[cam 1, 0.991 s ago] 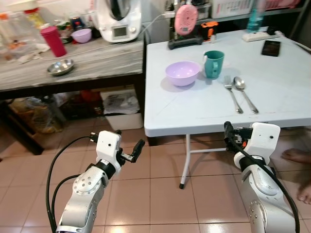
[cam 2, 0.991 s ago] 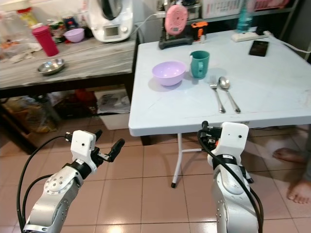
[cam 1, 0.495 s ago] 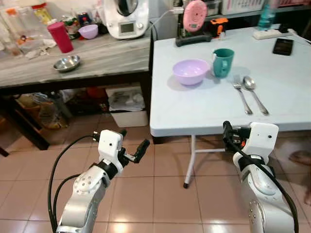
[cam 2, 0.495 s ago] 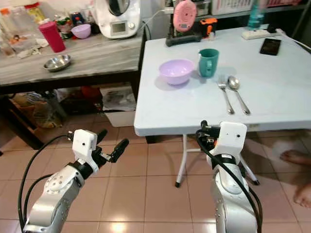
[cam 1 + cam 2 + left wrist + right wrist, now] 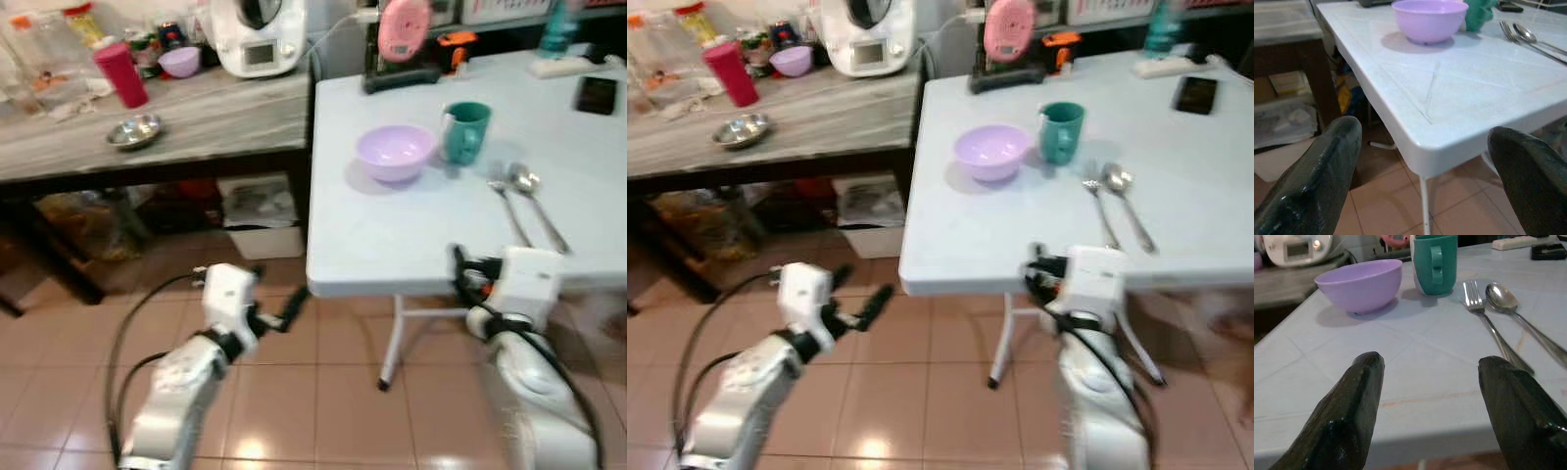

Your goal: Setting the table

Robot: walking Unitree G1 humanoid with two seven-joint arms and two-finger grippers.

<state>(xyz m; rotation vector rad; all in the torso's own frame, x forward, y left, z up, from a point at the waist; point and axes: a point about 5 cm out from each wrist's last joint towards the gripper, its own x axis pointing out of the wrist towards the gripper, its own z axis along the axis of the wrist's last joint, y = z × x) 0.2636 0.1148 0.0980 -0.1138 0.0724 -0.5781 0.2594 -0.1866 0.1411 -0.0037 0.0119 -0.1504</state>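
With both tools spread wide and empty, the right tool (image 5: 1425, 401) held at the white worktop (image 5: 1019, 245) edge, the fork (image 5: 1488, 318) and spoon (image 5: 1508, 303) just ahead could be knocked off, or the left tool (image 5: 1425, 176) struck against the corner.

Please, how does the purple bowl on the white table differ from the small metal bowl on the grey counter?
The purple bowl is lilac and matte, while the metal bowl is silver and shiny. The purple bowl looks deeper and larger; the metal bowl is shallow. The purple bowl stands on the white table beside the green mug; the metal bowl sits on the grey counter. Both are round and upright, and the purple one looks empty.
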